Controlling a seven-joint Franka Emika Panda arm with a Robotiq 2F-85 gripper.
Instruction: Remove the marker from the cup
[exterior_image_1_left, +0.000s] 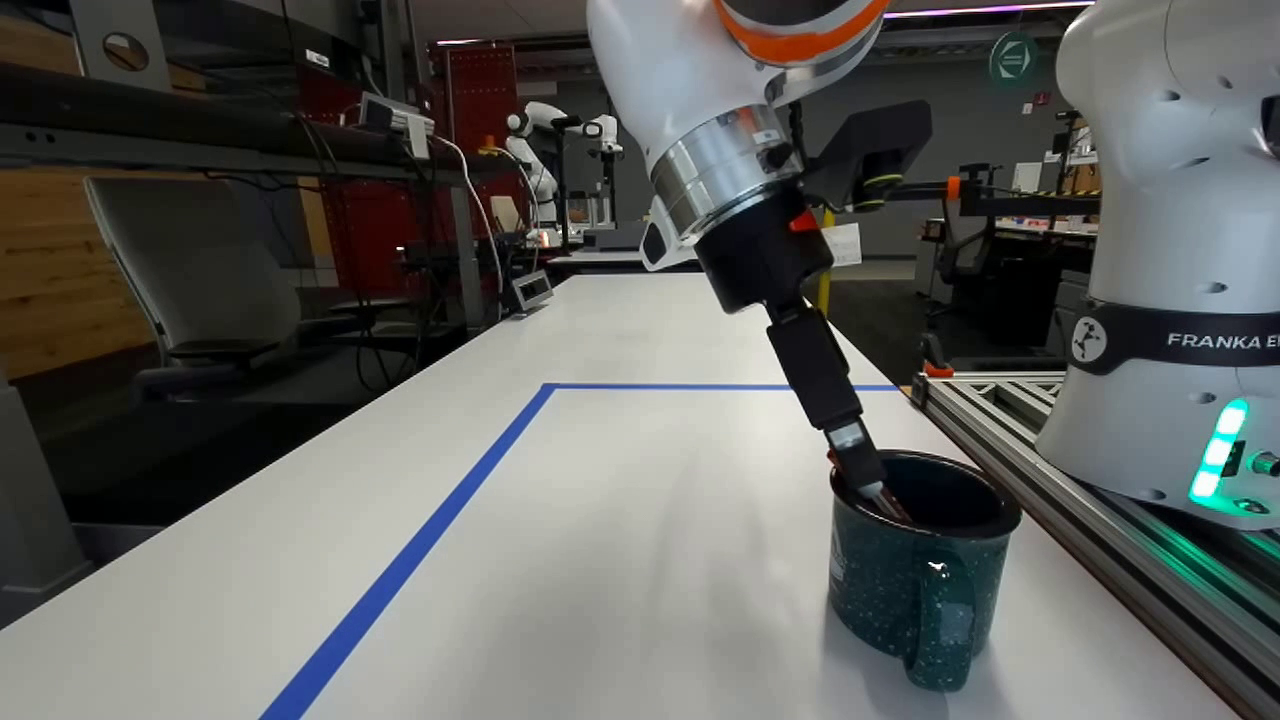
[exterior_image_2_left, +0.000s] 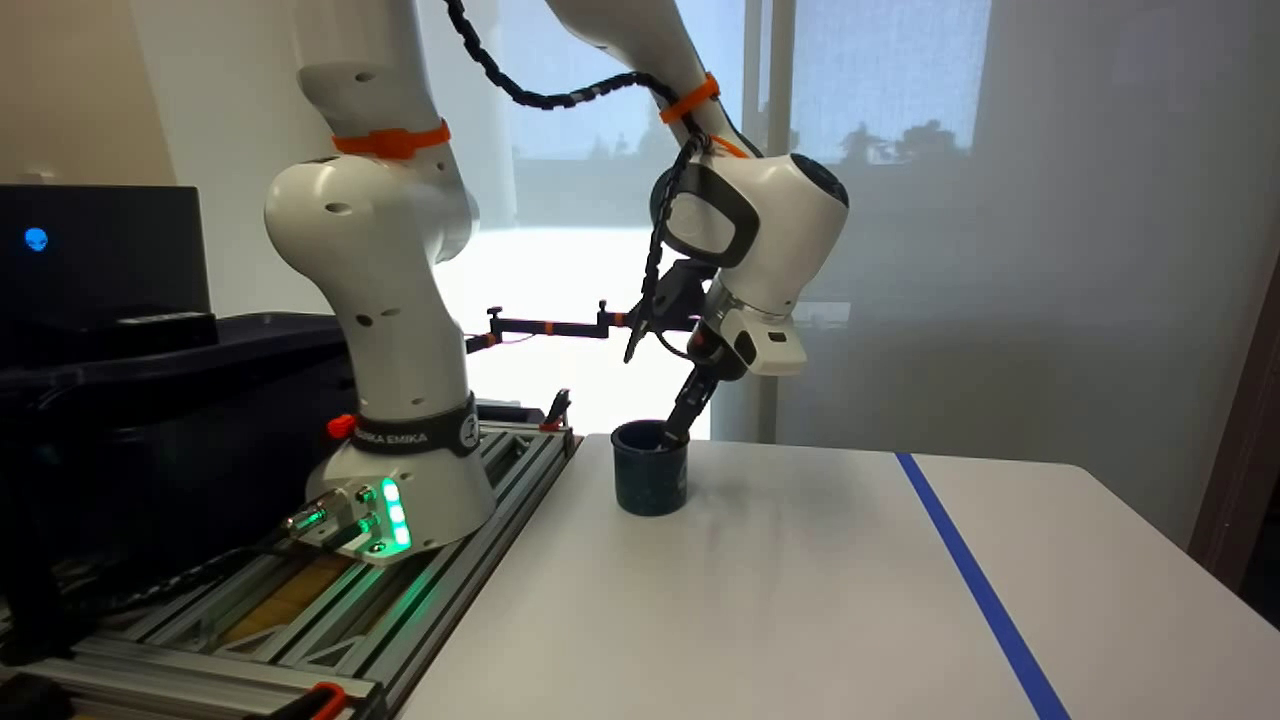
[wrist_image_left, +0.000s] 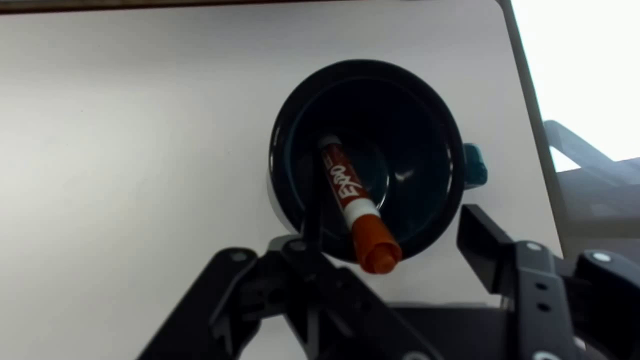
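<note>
Though astride marker (wrist_image_left: 347, 185), hand (wrist_image_left: 390, 217) wide

A robotics lab, with office bits mixed in. In an exterior view I get another white robot arm (exterior_image_1_left: 540, 180) upper left of centre, red panels (exterior_image_1_left: 482, 95) beside it in frame, a grey chair (exterior_image_1_left: 195, 265) at left. In an exterior view my own arm's base (exterior_image_2_left: 430, 510) stands on metal rails (exterior_image_2_left: 485, 550), lower left; laptop (exterior_image_2_left: 110, 240) at far left, blue logo (exterior_image_2_left: 36, 239) lit. Blue tape (exterior_image_1_left: 420, 545) crosses the white table (exterior_image_1_left: 640, 560) in both exterior views.
</note>
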